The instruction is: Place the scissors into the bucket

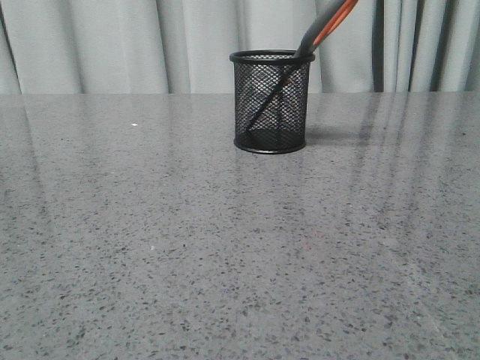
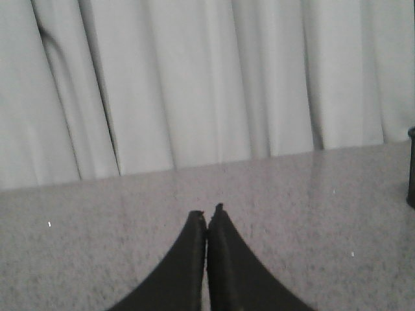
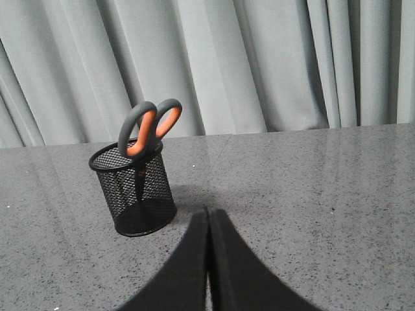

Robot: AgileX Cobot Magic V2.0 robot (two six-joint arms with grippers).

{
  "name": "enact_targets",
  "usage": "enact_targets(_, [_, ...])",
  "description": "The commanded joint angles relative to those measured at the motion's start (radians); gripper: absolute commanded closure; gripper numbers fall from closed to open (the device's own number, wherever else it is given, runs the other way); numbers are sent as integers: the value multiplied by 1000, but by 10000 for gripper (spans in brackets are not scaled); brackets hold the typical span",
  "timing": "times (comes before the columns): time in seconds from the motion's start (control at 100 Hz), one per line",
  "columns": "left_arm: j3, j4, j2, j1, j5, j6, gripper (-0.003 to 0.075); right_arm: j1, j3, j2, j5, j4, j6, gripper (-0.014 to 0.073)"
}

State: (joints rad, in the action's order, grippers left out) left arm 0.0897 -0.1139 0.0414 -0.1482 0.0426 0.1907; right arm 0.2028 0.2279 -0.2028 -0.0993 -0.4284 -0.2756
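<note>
- Now I'm seeing the scissors leaning blades-down inside the bucket on the bench.
- Both tools, left and right, are sitting pressed together, holding nothing.

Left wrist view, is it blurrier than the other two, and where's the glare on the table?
Left wrist view: softest, curtain and table grain smeared. Front view: sharp near the bucket, pale streaks reflecting on the table's right side. Right wrist view: crisp scissors, bucket shadow cast beside it.

The bucket is black wire mesh. The scissors have grey and orange handles. The table is speckled grey, the curtain pale grey.
</note>
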Motion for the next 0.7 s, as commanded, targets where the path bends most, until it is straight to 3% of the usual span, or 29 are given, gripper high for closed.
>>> enact_targets(0.0, [-29, 4, 10, 1, -71, -39, 741, -3, 26, -7, 83, -1, -13, 659])
enact_targets(0.33, [-117, -21, -70, 84, -24, -39, 741, -3, 26, -7, 81, -1, -13, 659])
enact_targets(0.69, [-115, -19, -70, 80, -25, -39, 741, -3, 26, -7, 81, -1, -13, 659])
